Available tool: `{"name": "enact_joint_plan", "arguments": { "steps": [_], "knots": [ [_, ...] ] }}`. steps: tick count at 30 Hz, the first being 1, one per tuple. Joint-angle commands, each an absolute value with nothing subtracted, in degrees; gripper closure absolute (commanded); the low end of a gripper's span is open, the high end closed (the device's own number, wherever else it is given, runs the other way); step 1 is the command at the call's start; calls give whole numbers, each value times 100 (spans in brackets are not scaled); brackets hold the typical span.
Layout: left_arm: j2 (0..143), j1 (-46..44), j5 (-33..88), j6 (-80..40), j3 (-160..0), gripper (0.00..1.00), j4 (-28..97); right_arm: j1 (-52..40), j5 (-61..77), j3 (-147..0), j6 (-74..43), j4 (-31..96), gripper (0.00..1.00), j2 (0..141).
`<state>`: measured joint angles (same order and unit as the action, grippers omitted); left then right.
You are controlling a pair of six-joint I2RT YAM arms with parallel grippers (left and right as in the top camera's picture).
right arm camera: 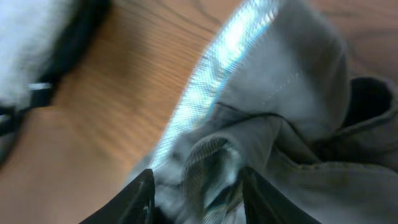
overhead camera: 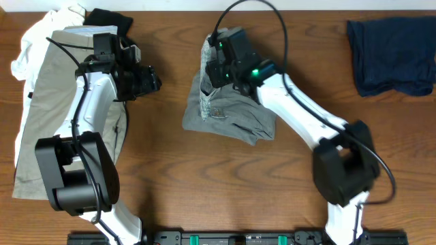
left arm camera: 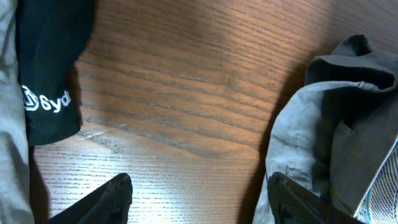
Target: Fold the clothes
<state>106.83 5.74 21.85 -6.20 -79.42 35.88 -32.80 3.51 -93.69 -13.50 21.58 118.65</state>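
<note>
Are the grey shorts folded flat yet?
No, crumpled: the grey shorts lie in a bunched heap, one edge up under the part-open right gripper.

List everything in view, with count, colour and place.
grey shorts: one, mid-grey, table centre, one edge lifted
khaki shorts: one, beige, left side
white garment: one, white, far-left corner
black garment: one, black, beside the white one
navy garment: one, navy, far-right corner
table: one, brown wood
left hand: one, black, open over bare wood
right hand: one, black, part open over the grey shorts
</note>
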Motion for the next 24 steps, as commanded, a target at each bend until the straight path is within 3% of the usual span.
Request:
{"name": "enact_joint_plan", "arguments": {
  "steps": [1, 7, 12, 15, 24],
  "knots": [
    [10523, 572, 2134, -628, -8055, 28, 3629, -3306, -134, -9384, -1684, 2047, 59, 12156],
    [10523, 572, 2134, -631, -8055, 29, 3638, -3306, -799, -9384, -1754, 1839, 60, 12304],
    [10523, 572, 2137, -631, -8055, 29, 3638, -3306, -773, -9384, -1697, 1372, 66, 12337],
    [10523, 572, 2134, -631, -8055, 29, 3638, -3361, -318, -9384, -1667, 1007, 70, 12477],
    [10523, 572, 2134, -631, -8053, 29, 3638, -3577, 1194, -9386, -1848, 510, 67, 13139]
  ]
}}
